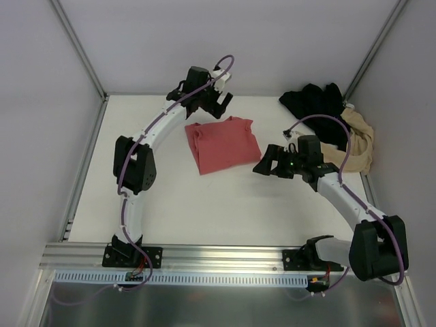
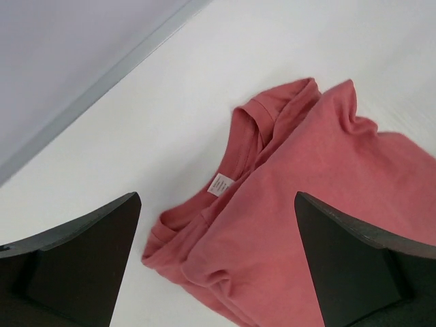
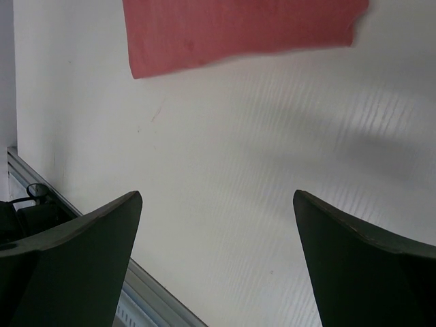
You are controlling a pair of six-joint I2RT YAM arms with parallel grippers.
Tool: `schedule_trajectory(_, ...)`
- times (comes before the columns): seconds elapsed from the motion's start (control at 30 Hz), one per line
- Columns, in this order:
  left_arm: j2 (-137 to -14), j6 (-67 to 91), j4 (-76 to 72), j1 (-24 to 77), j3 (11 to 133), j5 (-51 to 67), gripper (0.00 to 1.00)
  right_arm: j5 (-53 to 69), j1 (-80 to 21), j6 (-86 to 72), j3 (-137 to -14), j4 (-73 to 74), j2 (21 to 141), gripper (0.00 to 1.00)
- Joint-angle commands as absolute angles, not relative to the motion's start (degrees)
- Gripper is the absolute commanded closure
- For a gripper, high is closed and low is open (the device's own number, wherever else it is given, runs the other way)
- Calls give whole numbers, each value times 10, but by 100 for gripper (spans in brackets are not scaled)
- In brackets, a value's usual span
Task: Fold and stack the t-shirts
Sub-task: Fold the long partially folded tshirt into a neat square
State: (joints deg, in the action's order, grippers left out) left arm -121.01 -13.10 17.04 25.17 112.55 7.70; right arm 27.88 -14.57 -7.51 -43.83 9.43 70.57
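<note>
From above, the red shirt (image 1: pixel 223 144) lies folded near the middle of the table (image 1: pixel 204 204). The left gripper (image 1: pixel 216 102) hangs over the shirt's far edge, jaws open and holding nothing. The right gripper (image 1: pixel 267 163) sits just right of the shirt, also open and empty. In the far right corner the black shirt (image 1: pixel 315 102) and beige shirt (image 1: pixel 357 139) lie crumpled, touching each other.

The left wrist view looks down between spread fingers (image 2: pixel 75 259) onto the shirt's collar end, where a white label (image 2: pixel 219 184) shows inside the neck.

The right wrist view shows wide-apart fingers (image 3: pixel 75 266) over bare table, with the shirt's straight edge at the top of the picture.
</note>
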Motion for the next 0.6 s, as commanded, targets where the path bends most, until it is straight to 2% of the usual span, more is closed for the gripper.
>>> schedule_trajectory(0.0,-1244,-280,272,253,1183,120,1,288,-149,-84,-422,84,679,1)
schedule_trajectory(0.1,-1291,-328,324,252,1265,157,1,281,-149,-77,-415,98,672,1)
schedule_trajectory(0.17,-1337,-350,445,249,1395,151,1,273,-149,-75,-414,112,667,1)
schedule_trajectory(0.2,-1359,-365,475,246,1417,150,1,272,-149,-75,-410,113,662,1)
schedule_trajectory(0.3,-1315,-369,454,234,1332,172,1,271,-149,-79,-403,112,658,1)
schedule_trajectory(0.57,-1344,-355,485,237,1333,224,1,259,-149,-87,-407,114,669,0)
